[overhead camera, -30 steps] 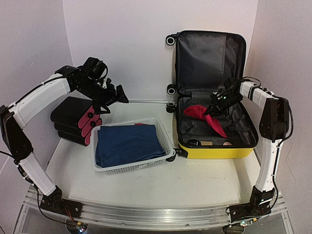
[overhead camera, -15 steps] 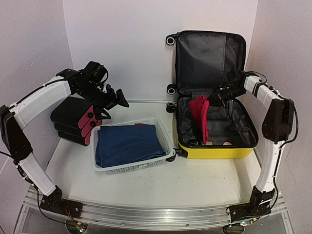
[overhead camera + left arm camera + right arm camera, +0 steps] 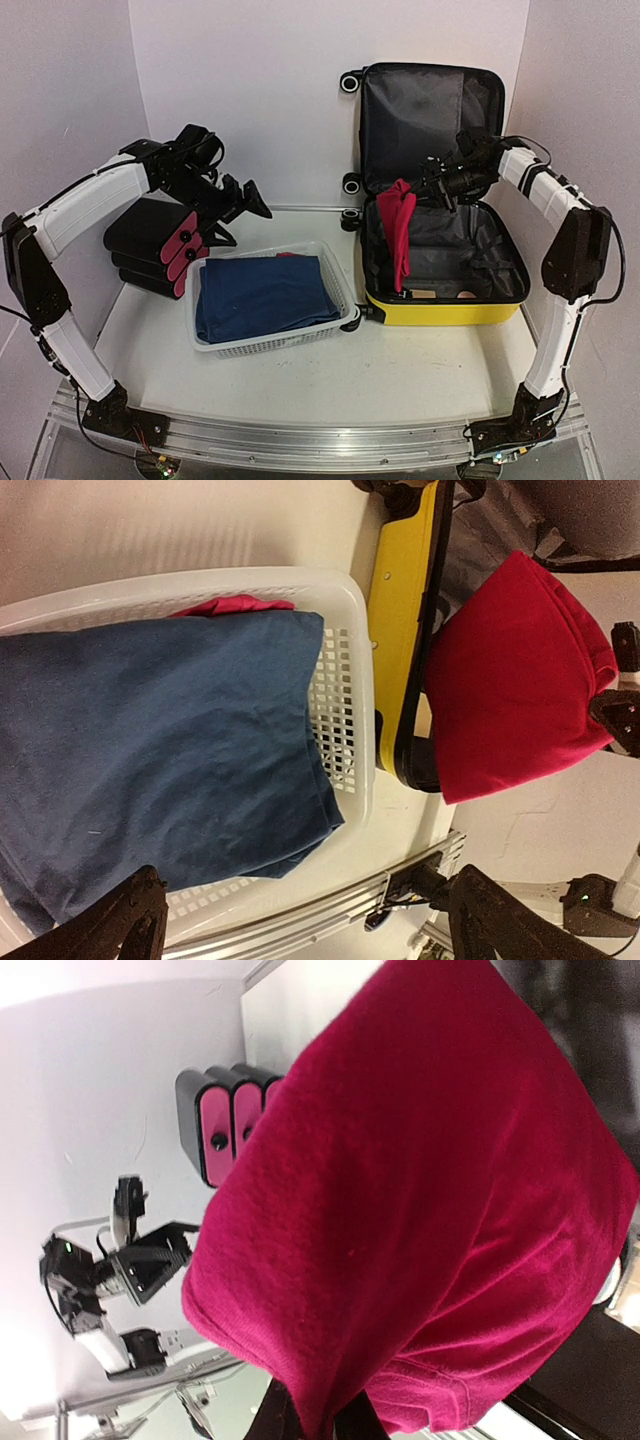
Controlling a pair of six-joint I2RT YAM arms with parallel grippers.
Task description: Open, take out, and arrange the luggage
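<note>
- Top view: the luggage [image 3: 440, 310] is lying at the far right corner of the bench [image 3: 400, 370]. Its yellow shell is resting flat, and its lid is standing open against the back wall with the dark lining showing.
- The right claw [image 3: 412, 188] is pinching a red cloth [image 3: 400, 235] by its top, above the left part of the open shell. The cloth is hanging straight down, with its lower end dipping inside the shell.
- The left claw [image 3: 240, 218] is hovering with its jaws spread wide and gripping nothing, raised over the far left part of the bench. It is hanging near the far rim of a white basket [image 3: 345, 290].
- The basket is sitting mid-bench just beside the luggage, with a folded blue cloth [image 3: 260, 295] inside. Stacked black cases [image 3: 145, 235] with pink ends are lying by the bench's left edge.
- Left wrist view: the left claw's fingers [image 3: 130, 925] are framing the bottom of the shot, far apart, with nothing between them.
- Below them, the blue cloth [image 3: 160, 750] is covering most of the basket [image 3: 355, 680], and a strip of pink cloth [image 3: 235, 605] is peeking out from under it.
- The luggage's yellow wall [image 3: 400, 630] is running just beside the basket, and the red cloth [image 3: 510, 680] is hanging past it.
- Right wrist view: the red cloth [image 3: 420, 1210] is filling most of the frame, with the right claw [image 3: 312, 1422] clamped on its edge at the bottom.
- The black cases [image 3: 225, 1120] and the left arm [image 3: 110, 1280] are showing in the background.
</note>
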